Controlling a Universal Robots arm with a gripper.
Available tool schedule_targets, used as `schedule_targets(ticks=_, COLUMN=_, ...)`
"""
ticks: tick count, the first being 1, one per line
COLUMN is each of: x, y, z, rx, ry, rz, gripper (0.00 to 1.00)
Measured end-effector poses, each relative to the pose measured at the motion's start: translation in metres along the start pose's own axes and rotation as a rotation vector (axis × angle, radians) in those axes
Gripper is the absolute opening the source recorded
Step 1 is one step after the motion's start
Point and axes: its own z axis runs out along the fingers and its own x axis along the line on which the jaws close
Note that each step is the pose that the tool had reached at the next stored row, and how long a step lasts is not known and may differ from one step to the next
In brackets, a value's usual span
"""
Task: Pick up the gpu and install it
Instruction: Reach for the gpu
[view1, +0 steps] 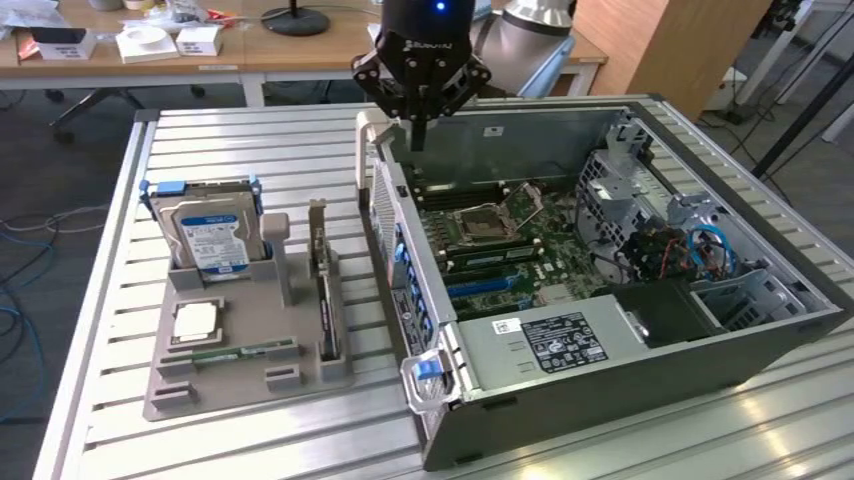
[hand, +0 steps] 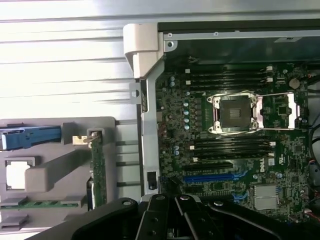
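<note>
The gpu (view1: 324, 295), a thin flat dark card with a silver metal bracket at its far end, stands on its long edge in a slot along the exterior view's right side of a grey plastic holder tray (view1: 174, 385); nothing grips it. In the same tray, to the exterior view's left of the card, a thick silver hard drive with a blue and white label (view1: 214, 240) stands upright in a blue-handled frame. Nearer to us lie a square silver processor chip (view1: 196, 320) and a narrow green memory stick (view1: 240, 352), the chip flat in its recess, the stick on its long edge in slotted holders. The tray rests on a slatted aluminium tabletop (view1: 254, 140).

Just beside the tray, on the exterior view's right, a dark grey computer case (view1: 601, 405) lies on its side with its cover off. We look down on the green motherboard (view1: 514, 250), its metal-framed processor socket (view1: 481, 222) and, at the near end, the silver power supply box with a black label (view1: 561, 340).

The black tool (view1: 418, 135) hangs over the far left corner of the case, above the pale rear panel and well apart from the card. Its fingers are drawn narrow, tips together, with nothing between them.
</note>
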Motion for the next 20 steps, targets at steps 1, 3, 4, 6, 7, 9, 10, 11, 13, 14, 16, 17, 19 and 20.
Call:
schedule_targets(ticks=1, x=0.003, y=-0.0002, z=0.0000, rx=0.0001, ry=0.0000, rz=0.000, gripper=0.10)
schedule_targets(ticks=3, x=0.009, y=-0.0007, z=-0.0001, rx=0.0004, ry=0.0000, rz=0.000, gripper=0.10)
schedule_targets(ticks=4, x=0.013, y=-0.0009, z=-0.0002, rx=0.0005, ry=0.0000, rz=0.000, gripper=0.10)
schedule_targets(ticks=6, x=0.020, y=-0.0015, z=-0.0003, rx=0.0005, ry=0.0000, rz=0.000, gripper=0.10)
schedule_targets(ticks=7, x=0.024, y=-0.0018, z=-0.0003, rx=0.0005, ry=0.0000, rz=0.000, gripper=0.10)
schedule_targets(ticks=9, x=0.030, y=-0.0023, z=-0.0004, rx=0.0005, ry=0.0000, rz=0.000, gripper=0.10)
schedule_targets(ticks=10, x=0.034, y=-0.0025, z=-0.0004, rx=0.0005, ry=0.0000, rz=0.000, gripper=0.10)
schedule_targets(ticks=11, x=0.037, y=-0.0028, z=-0.0005, rx=0.0005, ry=0.0000, rz=0.000, gripper=0.10)
schedule_targets(ticks=13, x=0.046, y=-0.0034, z=-0.0006, rx=0.0005, ry=0.0000, rz=0.000, gripper=0.10)
schedule_targets(ticks=14, x=0.049, y=-0.0037, z=-0.0007, rx=0.0005, ry=-0.0001, rz=0.000, gripper=0.10)
schedule_targets(ticks=16, x=0.055, y=-0.0041, z=-0.0007, rx=0.0006, ry=0.0000, rz=0.000, gripper=0.10)
schedule_targets(ticks=17, x=0.059, y=-0.0044, z=-0.0007, rx=0.0006, ry=0.0000, rz=0.000, gripper=0.10)
schedule_targets(ticks=19, x=0.065, y=-0.0049, z=-0.0007, rx=0.0008, ry=0.0000, rz=0.000, gripper=0.10)
schedule_targets(ticks=20, x=0.067, y=-0.0050, z=-0.0007, rx=0.0013, ry=0.0001, rz=0.000, gripper=0.10)
